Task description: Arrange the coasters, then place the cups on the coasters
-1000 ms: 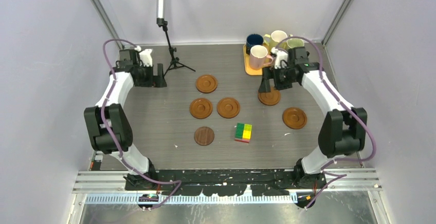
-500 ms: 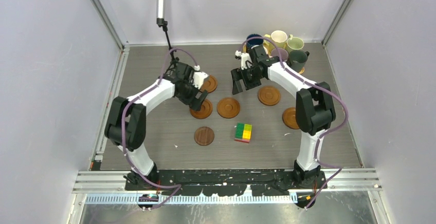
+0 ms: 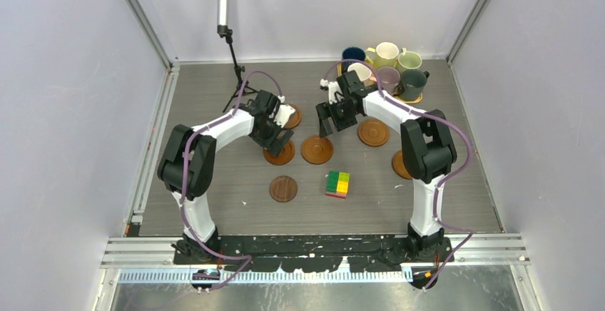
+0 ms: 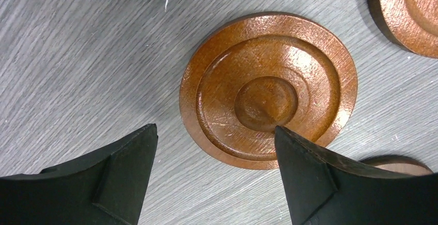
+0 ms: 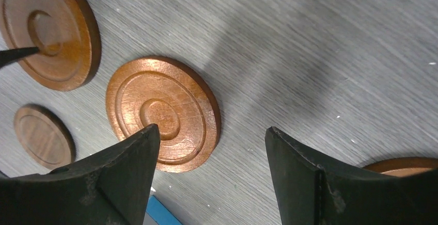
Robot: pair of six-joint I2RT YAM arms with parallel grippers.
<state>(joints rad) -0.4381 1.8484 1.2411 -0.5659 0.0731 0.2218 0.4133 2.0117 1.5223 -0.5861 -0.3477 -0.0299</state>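
Several brown coasters lie mid-table: one (image 3: 317,150) in the centre, one (image 3: 373,132) to its right, a darker one (image 3: 283,188) nearer. My left gripper (image 3: 275,137) hovers open over another coaster (image 4: 268,88); its right fingertip (image 4: 304,158) overlaps that coaster's near rim, and the left one stands over bare table. My right gripper (image 3: 327,121) is open above the table, the centre coaster (image 5: 162,114) showing beside its left fingertip (image 5: 134,158). Cups stand at the back right: navy (image 3: 352,55), pink (image 3: 362,72), pale yellow (image 3: 386,54), light green (image 3: 409,60), mauve (image 3: 388,79), dark green (image 3: 414,83).
A multicoloured toy block (image 3: 338,183) lies near the front centre. A tripod stand (image 3: 235,75) rises at the back left. A yellow-orange tray (image 3: 414,99) shows under the cups. One coaster (image 3: 398,165) is partly hidden by the right arm.
Both arms have swung in from the table's sides to the coasters in the middle. Both pairs of jaws have narrowed a little but remain open.
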